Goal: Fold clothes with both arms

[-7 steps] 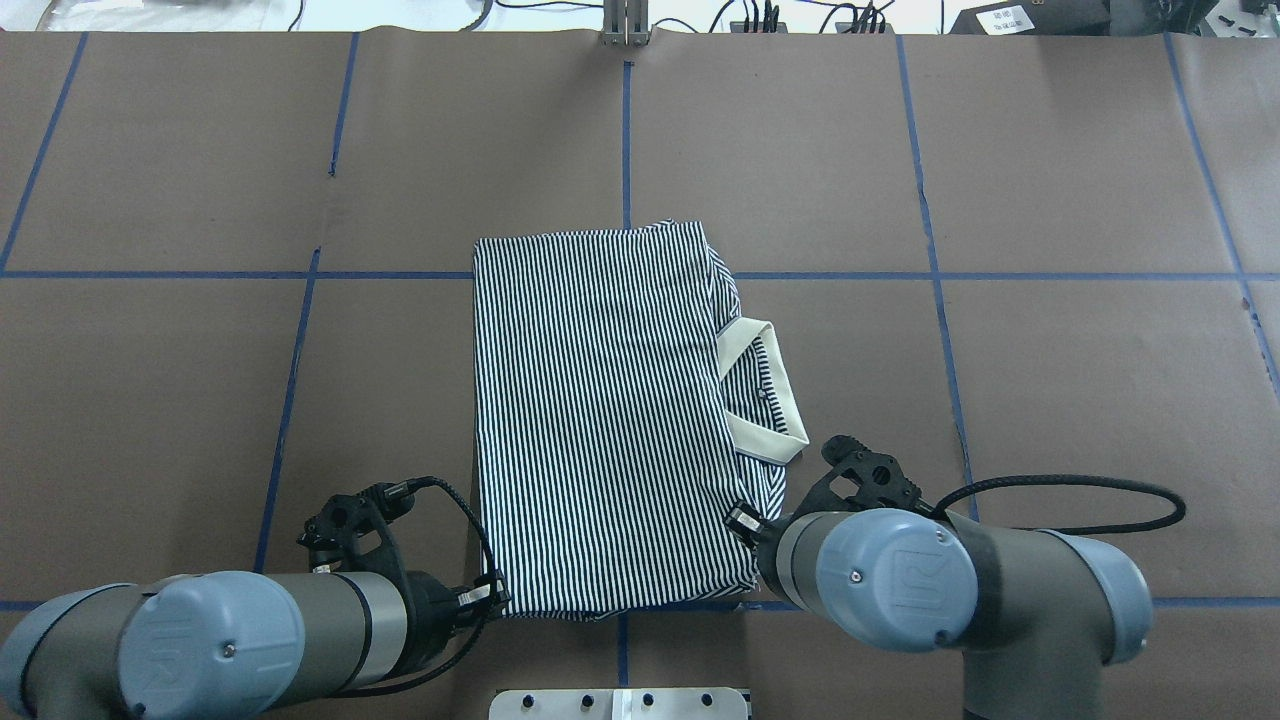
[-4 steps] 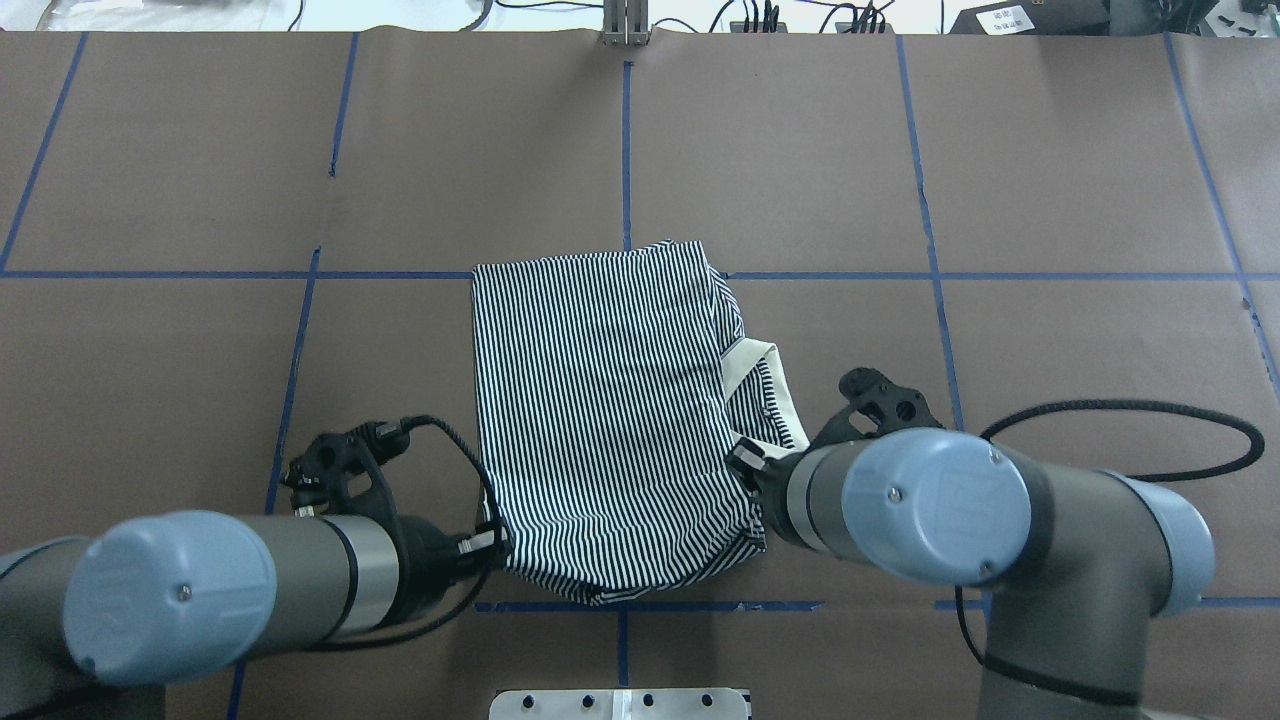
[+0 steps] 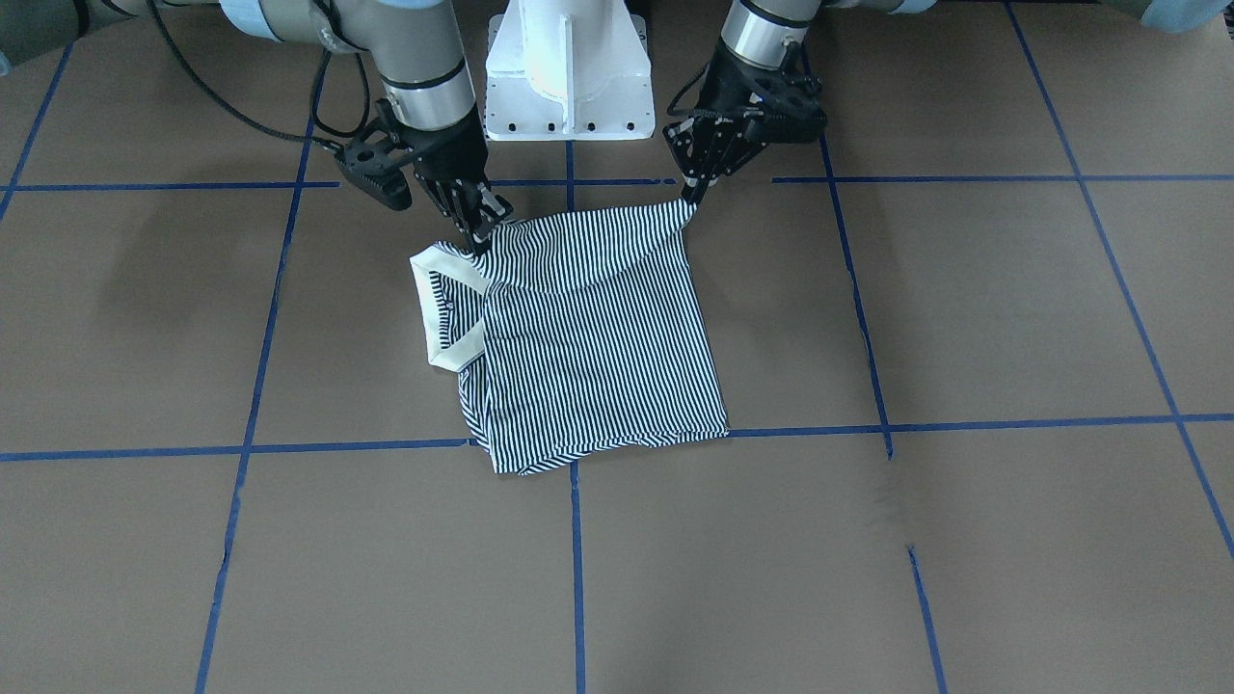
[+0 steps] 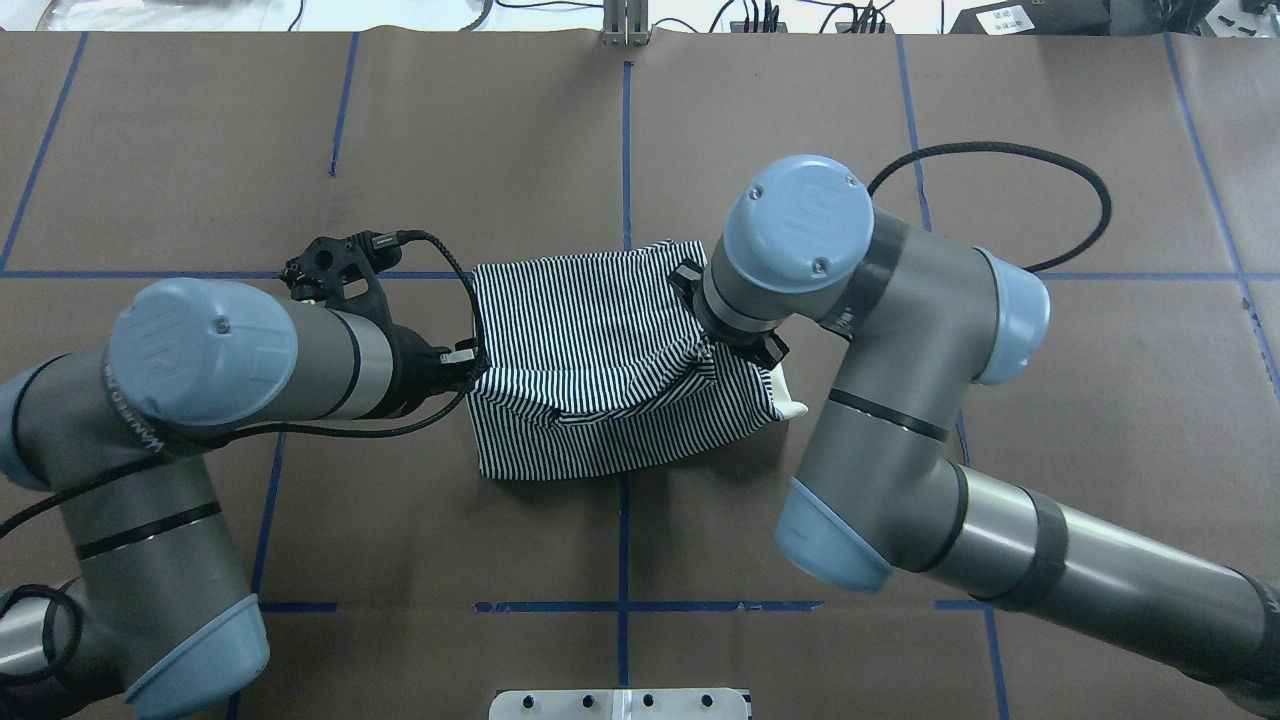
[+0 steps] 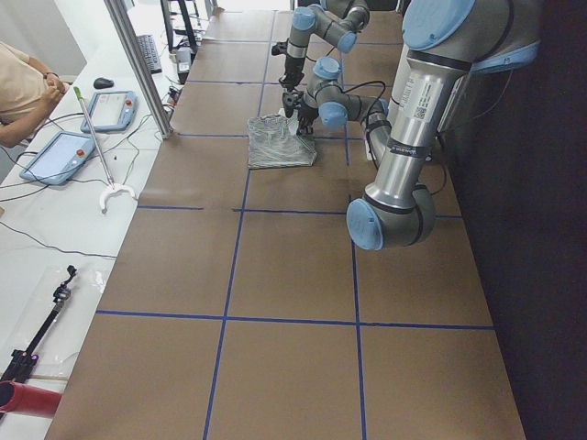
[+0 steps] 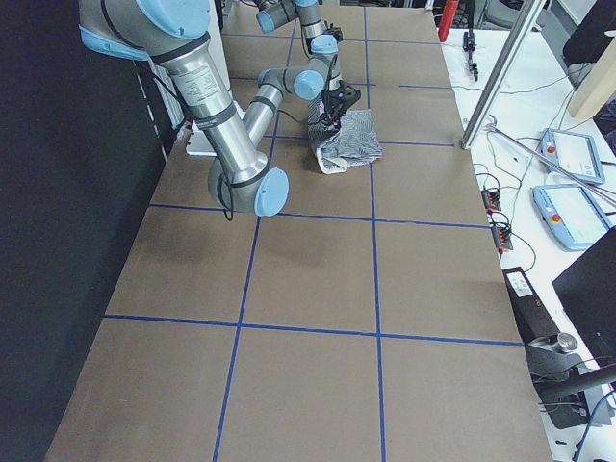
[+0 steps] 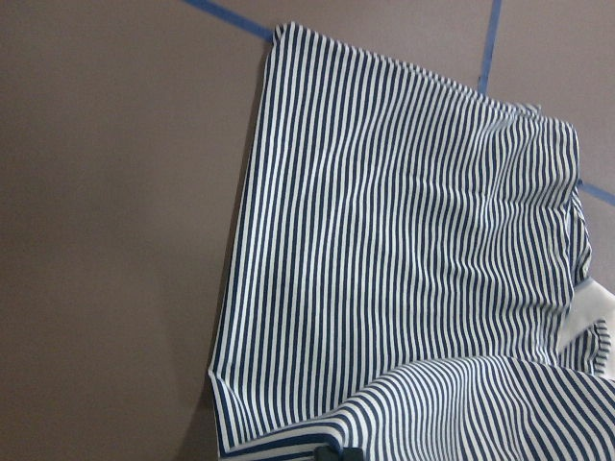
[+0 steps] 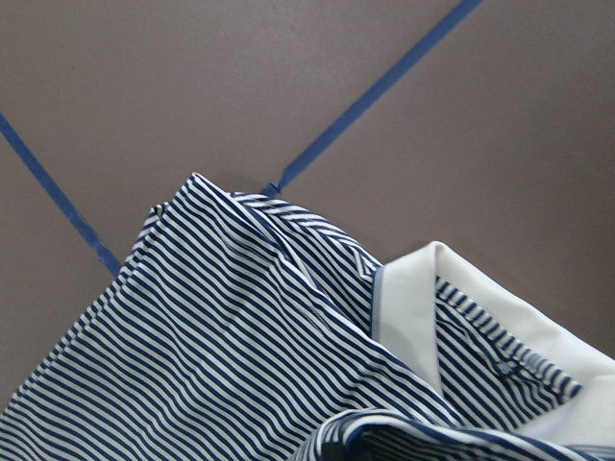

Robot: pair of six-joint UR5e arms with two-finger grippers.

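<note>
The striped polo shirt (image 3: 598,337) lies mid-table with its robot-side edge lifted off the surface. My left gripper (image 3: 688,200) is shut on one raised corner of that edge. My right gripper (image 3: 479,239) is shut on the other raised corner, beside the cream collar (image 3: 445,318). In the overhead view the shirt (image 4: 590,330) sags in a fold between the two hands. The left gripper (image 4: 478,370) shows at its left edge; the right gripper's fingers are hidden under its wrist. The wrist views show stripes (image 7: 404,269) and the collar (image 8: 423,298) close below.
The white pedestal (image 3: 569,72) stands at the robot's side of the brown table, which is marked with blue tape lines (image 3: 574,559). The right arm's black cable (image 4: 1000,160) loops over the table. An operator (image 5: 23,87) and tablets sit beyond the far edge.
Both grippers have lifted the shirt's robot-side edge and carried it away from the robot, over the rest of the shirt. The shirt looks shorter from above, and the collar is now mostly covered.
</note>
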